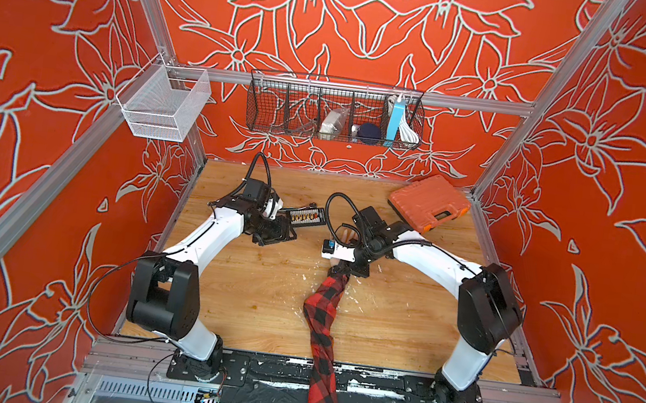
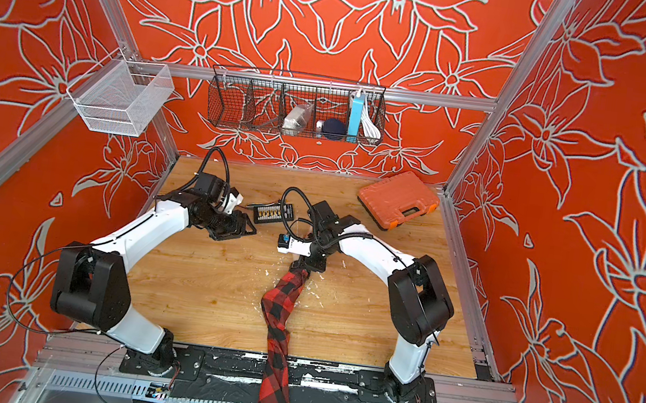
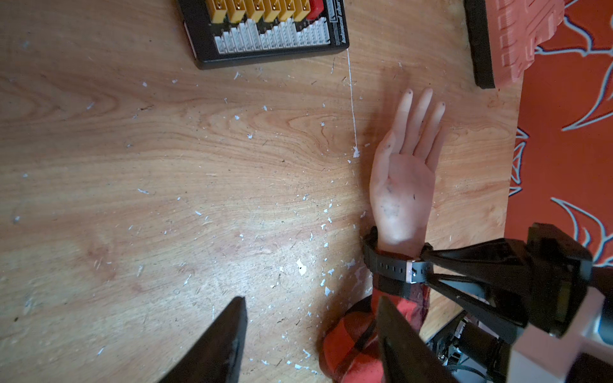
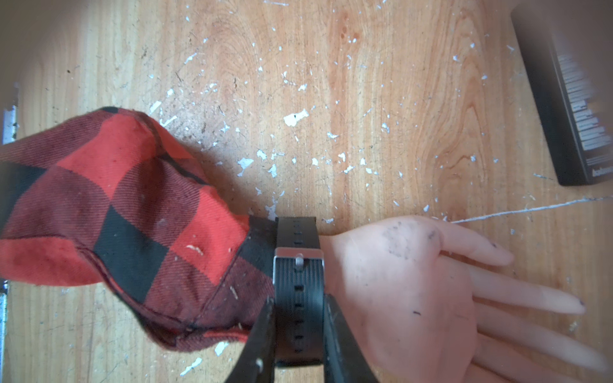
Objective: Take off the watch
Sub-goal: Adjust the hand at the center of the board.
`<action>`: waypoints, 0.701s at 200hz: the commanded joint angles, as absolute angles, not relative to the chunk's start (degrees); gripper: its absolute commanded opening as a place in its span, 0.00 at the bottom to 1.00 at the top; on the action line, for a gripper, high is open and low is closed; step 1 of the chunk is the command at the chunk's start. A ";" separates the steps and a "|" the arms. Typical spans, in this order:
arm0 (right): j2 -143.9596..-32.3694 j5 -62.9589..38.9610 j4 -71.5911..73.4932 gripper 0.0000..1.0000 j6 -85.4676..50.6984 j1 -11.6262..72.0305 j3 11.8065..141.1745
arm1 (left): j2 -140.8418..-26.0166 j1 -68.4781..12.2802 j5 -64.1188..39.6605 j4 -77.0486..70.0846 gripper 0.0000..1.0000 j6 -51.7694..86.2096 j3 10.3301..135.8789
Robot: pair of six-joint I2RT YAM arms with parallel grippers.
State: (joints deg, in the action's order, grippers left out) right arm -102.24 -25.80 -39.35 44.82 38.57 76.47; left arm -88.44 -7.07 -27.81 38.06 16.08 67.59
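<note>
— What has the right hand got?

— It is closed on the black wristwatch, pinching the ribbed strap by its two edges, just beside the silver buckle. The watch is fastened round the wrist of the pale mannequin arm, between the upturned palm and the cuff of the red-and-black plaid sleeve.

— Do both top views show that?

— No. There the right arm's own wrist covers the watch, and only the sleeve and a bit of the palm show. The buckle and strap holes show only in the wrist views. The left wrist view shows the grip from the side.

— And the left hand?

— Spread well apart, holding nothing, above the wooden tabletop to the left of the mannequin's wrist.

— Farther out?

— A black rectangular board with orange-yellow connectors lies far-left of the palm. An orange plastic tool case sits in the far right corner.
</note>
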 commanded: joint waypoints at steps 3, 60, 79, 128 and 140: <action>-100.32 -25.54 -39.99 0.18 43.89 38.98 79.34 | -88.00 -6.83 -28.80 38.23 0.63 15.56 67.15; -102.99 -25.22 -40.76 0.20 43.09 39.29 81.01 | -88.50 -6.85 -28.83 38.41 0.63 15.46 67.24; -103.64 -25.26 -40.79 0.20 42.43 39.33 81.50 | -88.59 -6.93 -28.94 38.41 0.64 15.42 67.19; -106.27 -26.19 -42.99 0.23 42.23 39.81 83.58 | -88.98 -7.62 -28.92 38.67 0.64 15.19 67.32; -106.68 -26.50 -43.15 0.24 41.55 39.81 84.03 | -89.04 -7.80 -28.83 38.76 0.64 15.20 67.33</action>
